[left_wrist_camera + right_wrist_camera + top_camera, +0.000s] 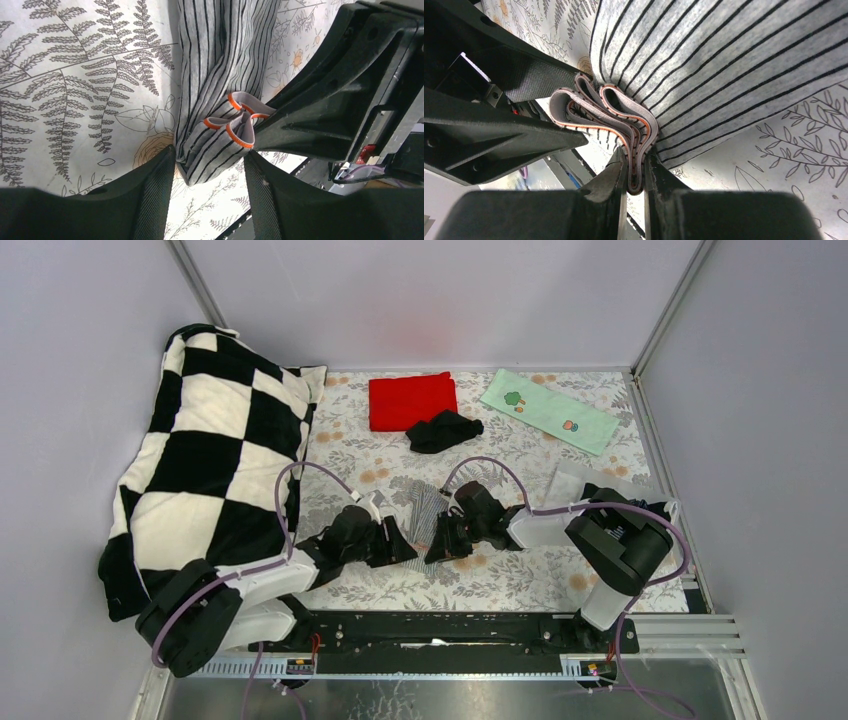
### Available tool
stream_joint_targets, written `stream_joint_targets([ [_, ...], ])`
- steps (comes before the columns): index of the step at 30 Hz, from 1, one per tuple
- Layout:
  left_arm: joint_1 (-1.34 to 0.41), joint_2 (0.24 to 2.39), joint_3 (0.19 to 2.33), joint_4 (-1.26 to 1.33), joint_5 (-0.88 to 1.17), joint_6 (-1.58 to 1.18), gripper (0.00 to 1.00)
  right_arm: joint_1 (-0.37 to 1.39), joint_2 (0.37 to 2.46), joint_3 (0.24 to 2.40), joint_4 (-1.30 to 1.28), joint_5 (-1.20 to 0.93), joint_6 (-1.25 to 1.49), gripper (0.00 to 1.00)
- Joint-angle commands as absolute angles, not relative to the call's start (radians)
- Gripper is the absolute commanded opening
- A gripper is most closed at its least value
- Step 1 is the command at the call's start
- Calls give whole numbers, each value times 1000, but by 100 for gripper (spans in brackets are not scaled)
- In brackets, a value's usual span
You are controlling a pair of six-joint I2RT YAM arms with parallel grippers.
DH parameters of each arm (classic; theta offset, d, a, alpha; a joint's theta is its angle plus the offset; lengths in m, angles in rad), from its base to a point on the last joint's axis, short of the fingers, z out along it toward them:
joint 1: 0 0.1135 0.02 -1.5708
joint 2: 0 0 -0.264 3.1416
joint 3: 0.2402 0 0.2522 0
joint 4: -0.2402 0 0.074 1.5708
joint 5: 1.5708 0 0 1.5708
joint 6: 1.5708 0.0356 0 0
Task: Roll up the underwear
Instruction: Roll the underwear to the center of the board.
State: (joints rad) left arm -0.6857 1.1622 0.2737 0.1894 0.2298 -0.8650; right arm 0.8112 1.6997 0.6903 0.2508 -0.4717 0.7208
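I am working on the grey striped underwear (424, 502), which is lying on the floral tabletop (520, 572) between my two arms, just ahead of their bases. My right pincer (636, 167) is pressing almost together on its orange-edged waistband (574, 107), which is bunching into several folds right at the fingertips; my left pincer (210, 175) is standing spread, straddling the same gathered end from the other side, with the cloth sitting between its fingers, and I am not seeing it squeeze; the two pincers are crowding close together over that end.

Beyond the gathered end the striped cloth is running away from me flat, as a fairly narrow strip; so I am judging that the flattening is done and the rolling itself is only beginning; I am seeing pleats there, not a formed turn of roll.

The black underwear (443, 430) is lying crumpled farther back, touching the near edge of the red cloth (412, 400) and well apart from my pincers; it is looking unrolled. I am seeing finished dark rolls in the clear box at the right, partly hidden by my right arm. By my reckoning part of the task is waiting: roll this piece along its length, set it down, then fetch and roll the black one. The green printed cloth (548, 410) and the checkered cushion (210, 460) are lying outside the job.
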Motion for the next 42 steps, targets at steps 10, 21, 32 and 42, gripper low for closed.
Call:
stream_joint_targets([
  [10,-694,1287,207,336,192,-873,45,800,1747,695,149,-431,681,4],
  [21,-699,1314,202,333,205,-865,13,799,1659,694,155,-410,618,30],
  [32,-699,1341,295,211,227,-830,8,798,1374,595,220,-237,428,58],
  [42,-696,1375,414,36,325,-852,5,805,1077,366,556,-268,-133,65],
])
